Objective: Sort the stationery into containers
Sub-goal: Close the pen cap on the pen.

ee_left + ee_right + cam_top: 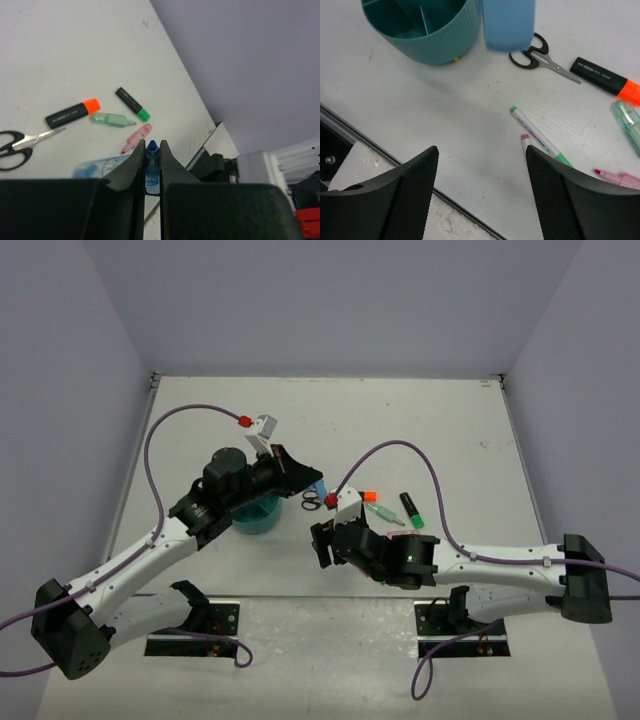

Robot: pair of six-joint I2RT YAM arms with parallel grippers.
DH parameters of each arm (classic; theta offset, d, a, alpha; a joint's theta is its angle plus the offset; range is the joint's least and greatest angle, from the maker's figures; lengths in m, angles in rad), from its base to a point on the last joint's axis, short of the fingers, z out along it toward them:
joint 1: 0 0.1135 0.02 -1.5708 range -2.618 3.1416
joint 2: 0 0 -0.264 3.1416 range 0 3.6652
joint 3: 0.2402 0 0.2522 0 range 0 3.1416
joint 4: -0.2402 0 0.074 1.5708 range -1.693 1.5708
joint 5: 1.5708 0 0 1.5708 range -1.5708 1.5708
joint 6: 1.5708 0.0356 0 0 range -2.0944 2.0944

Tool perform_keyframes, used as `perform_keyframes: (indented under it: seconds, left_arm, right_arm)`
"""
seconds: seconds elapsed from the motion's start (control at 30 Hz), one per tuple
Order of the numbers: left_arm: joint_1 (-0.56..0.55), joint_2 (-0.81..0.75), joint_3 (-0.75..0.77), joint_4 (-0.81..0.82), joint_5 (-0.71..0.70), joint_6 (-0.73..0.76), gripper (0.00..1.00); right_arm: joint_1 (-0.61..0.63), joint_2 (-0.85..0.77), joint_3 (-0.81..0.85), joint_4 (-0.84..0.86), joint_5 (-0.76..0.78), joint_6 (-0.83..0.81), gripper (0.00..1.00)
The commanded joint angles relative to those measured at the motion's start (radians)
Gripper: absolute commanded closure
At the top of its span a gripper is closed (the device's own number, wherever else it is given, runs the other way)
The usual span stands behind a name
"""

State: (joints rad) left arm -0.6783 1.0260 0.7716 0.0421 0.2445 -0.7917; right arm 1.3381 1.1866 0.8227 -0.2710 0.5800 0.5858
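My left gripper [306, 478] [151, 146] is shut on a light-blue pen [319, 488] [152, 165], held in the air just right of the round teal organizer [256, 517] [432, 32]; the pen hangs blurred in the right wrist view [509, 22]. My right gripper [322, 540] [481, 149] is open and empty above bare table. Near its right finger lie two thin white pens [540, 136]. Black-handled scissors [313, 502] [540, 55], an orange-capped highlighter [605, 80] [72, 113], a green-capped highlighter [411, 510] [133, 104], a pale green tube [112, 119] and a pink tube [136, 137] lie on the table.
The table's near edge with a metal rail [380, 150] runs just under my right gripper. Grey walls enclose the table on three sides. Purple cables [390, 448] arc over both arms.
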Motion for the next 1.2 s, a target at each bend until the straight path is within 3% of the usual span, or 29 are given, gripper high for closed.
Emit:
perform_keyframes:
  seconds: [0.0,0.23,0.47,0.8,1.17]
  left_arm:
    - [0.005,-0.027,0.035,0.13,0.028,0.025,1.0]
    - [0.005,-0.034,-0.018,0.199,0.101,0.014,1.0]
    - [0.001,-0.009,-0.067,0.347,0.226,-0.066,1.0]
    - [0.0,-0.046,-0.069,0.294,0.184,-0.029,1.0]
    - [-0.017,0.017,-0.09,0.455,0.324,-0.113,1.0]
  right_arm:
    - [-0.025,-0.079,0.004,-0.017,-0.119,0.021,0.26]
    - [-0.331,-0.287,-0.149,0.244,-0.689,0.13,0.34]
    - [-0.469,-0.253,-0.163,0.412,-0.913,0.23,0.47]
    - [-0.473,-0.294,-0.178,0.406,-0.873,0.22,0.49]
    - [-0.497,-0.24,-0.121,0.454,-0.894,0.207,0.58]
